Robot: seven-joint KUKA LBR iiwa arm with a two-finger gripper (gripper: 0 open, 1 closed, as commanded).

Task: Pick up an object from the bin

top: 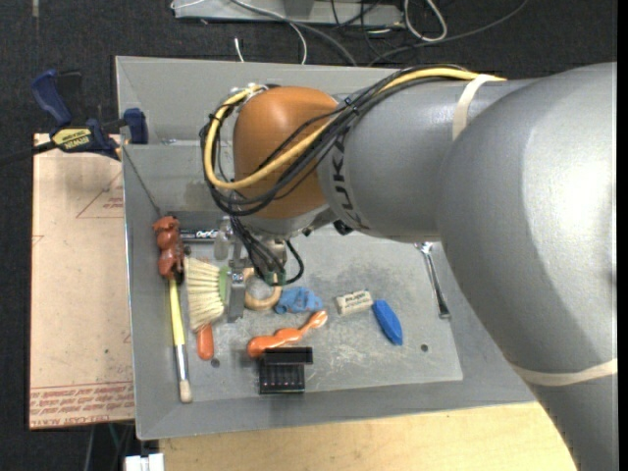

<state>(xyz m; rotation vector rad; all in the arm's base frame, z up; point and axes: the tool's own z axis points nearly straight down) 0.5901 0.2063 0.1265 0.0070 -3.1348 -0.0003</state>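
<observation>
Cream bristles mark your landmark: the brush (203,294) with the green back, lying in the left part of the grey metal bin (417,359). The gripper (240,290) is low in the bin, just beside the bristles on their right side, under the orange wrist cover (270,126). Whether it is wide or narrow you cannot tell, because the cover hides much of it, and nothing can be seen held in it.

A little more to the right of the brush, very close to the gripper, lies a tan ring (263,300), and beside this a crumpled blue piece (294,300). Below and to the right of the brush are an orange twisted thing (287,339) and a black ribbed block (285,369).

I judge that the thing to pick is either the brush head or the ring, as these are the nearest. To do this step well, choose one before you close, and centre over it so that the neighbour is not pinched together with it. The bristles will probably bend and slip. The ring lies flat and looks thin, so go fully down to the floor. Then lift straight up.
</observation>
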